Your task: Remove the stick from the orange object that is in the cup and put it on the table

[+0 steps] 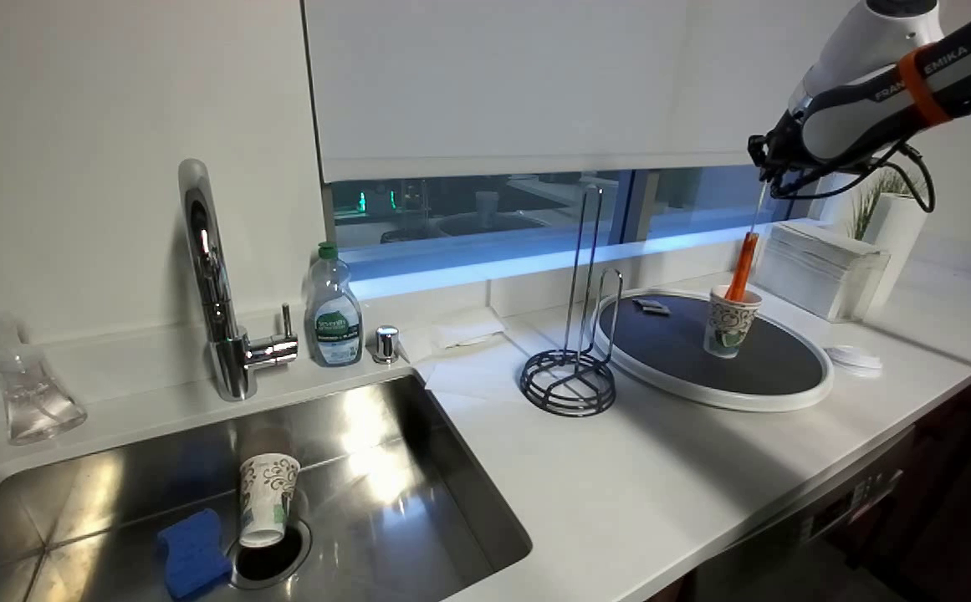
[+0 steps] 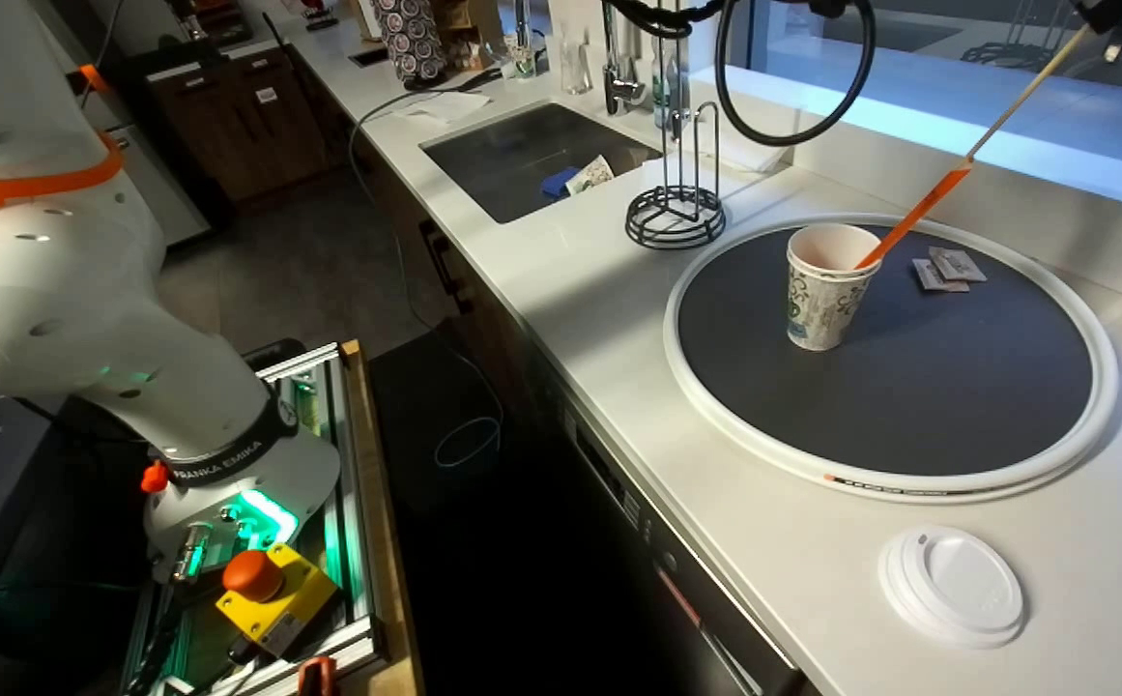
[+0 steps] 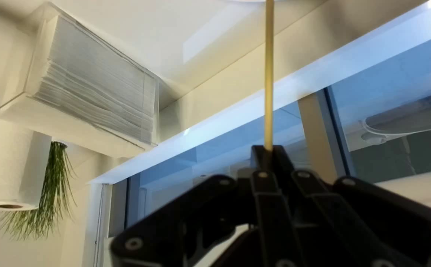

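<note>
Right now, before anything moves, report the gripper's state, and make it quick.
Gripper: closed, holding the stick, whose lower end meets the top of the orange piece in the cup.

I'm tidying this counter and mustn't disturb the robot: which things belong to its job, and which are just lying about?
Part of the job:
gripper, shut on the stick
orange object, at the stick's lower end
patterned cup it leans in
white countertop

Just lying about:
tipped cup and blue sponge, in the sink
white lids
packets, on the round tray
</note>
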You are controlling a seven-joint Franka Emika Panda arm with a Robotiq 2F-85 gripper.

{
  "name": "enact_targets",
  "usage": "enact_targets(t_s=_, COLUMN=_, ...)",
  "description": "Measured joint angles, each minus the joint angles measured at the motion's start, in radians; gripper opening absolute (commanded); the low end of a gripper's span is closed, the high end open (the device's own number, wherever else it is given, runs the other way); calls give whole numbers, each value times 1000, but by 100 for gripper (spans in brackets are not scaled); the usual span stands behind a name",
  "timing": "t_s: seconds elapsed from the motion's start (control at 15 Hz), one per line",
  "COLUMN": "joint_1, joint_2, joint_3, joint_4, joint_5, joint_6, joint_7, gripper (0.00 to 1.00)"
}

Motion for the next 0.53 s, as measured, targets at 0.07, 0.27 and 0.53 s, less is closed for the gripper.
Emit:
enact_targets(t_s=0.07, joint_1=7, joint_2=-11, joint_3=-7, joint_4=0, joint_5=-19, joint_6=0, joint_7=19, gripper=2)
enact_targets(t_s=0.27, joint_1=24, joint_2=-38, joint_3=-24, joint_4=0, joint_5=-77, joint_6=0, joint_7=78, gripper=2)
enact_targets(t_s=0.53, joint_1=42, joint_2=-68, joint_3=-43, joint_4=4, joint_5=-170, joint_6=0, joint_7=166, gripper=2)
